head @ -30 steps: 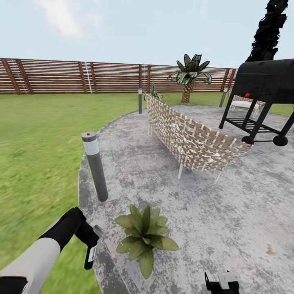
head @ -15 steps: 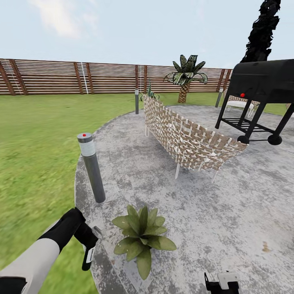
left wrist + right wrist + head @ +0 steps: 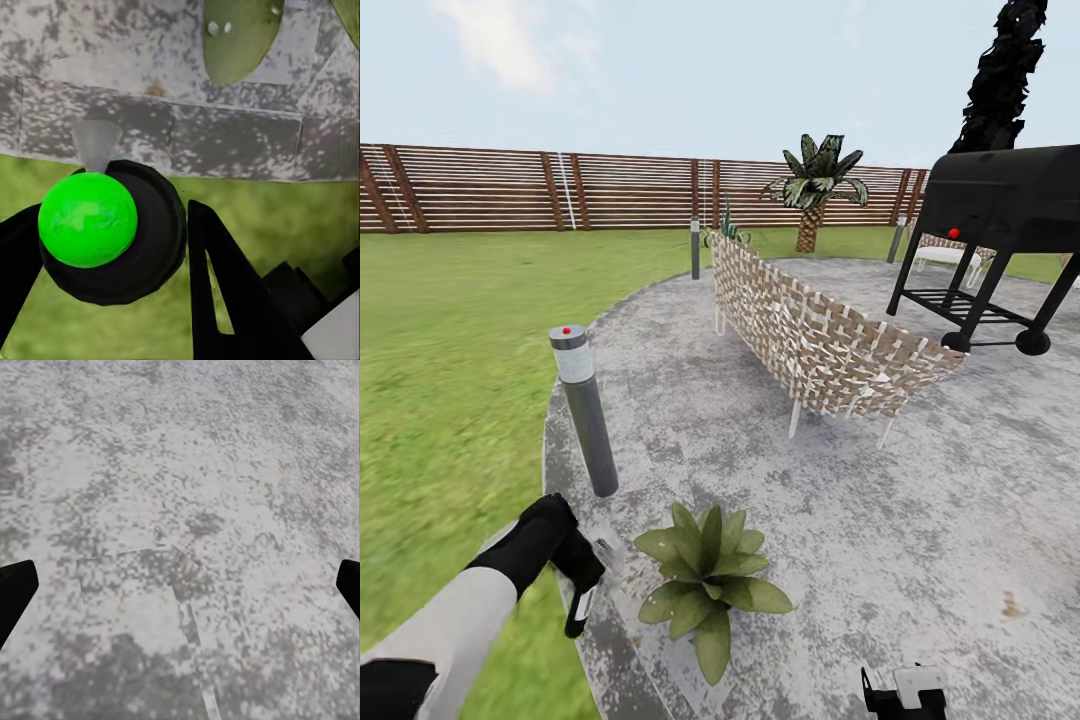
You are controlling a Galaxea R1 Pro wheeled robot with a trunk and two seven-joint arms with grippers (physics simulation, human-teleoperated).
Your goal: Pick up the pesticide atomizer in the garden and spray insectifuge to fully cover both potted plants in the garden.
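Woven bench beside black grill; bollard lamp nearby.

the left gripper held the spray bottle at the patio's left edge, just beside a potted plant. a grey lamp post stood near that edge; a woven sofa and black grill sat farther in.

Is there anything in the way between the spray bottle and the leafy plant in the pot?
Nothing visible. The left gripper holds the pesticide atomizer right beside the potted plant, with bare stone patio between them. The bollard lamp stands farther back.
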